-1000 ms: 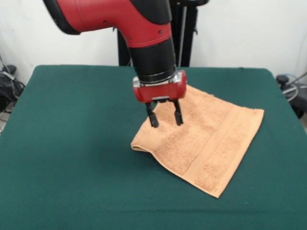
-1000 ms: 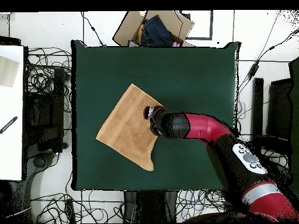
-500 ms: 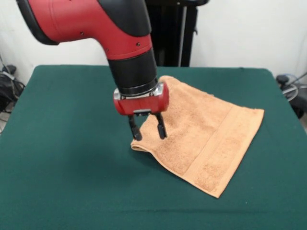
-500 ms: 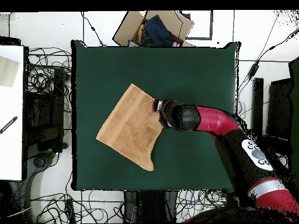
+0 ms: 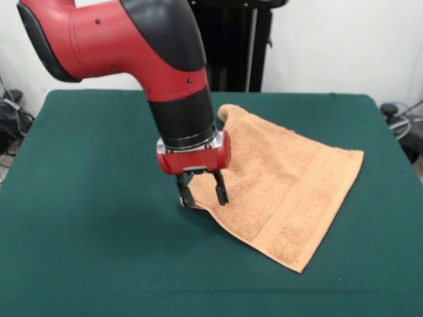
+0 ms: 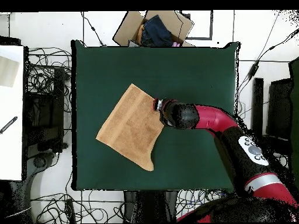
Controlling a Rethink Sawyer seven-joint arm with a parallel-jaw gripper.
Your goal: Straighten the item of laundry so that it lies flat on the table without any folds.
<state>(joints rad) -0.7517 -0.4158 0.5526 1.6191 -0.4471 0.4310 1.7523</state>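
Towel (image 5: 284, 178) seen folded double at frame centre, bench (image 5: 86, 218) beneath — unfolding not begun; gripper (image 5: 202, 197) spread open, empty, poised at folded corner.

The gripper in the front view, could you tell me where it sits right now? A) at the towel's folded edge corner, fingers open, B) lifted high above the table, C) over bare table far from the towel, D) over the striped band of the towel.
A: the gripper is low at the folded edge of the towel, fingers apart.
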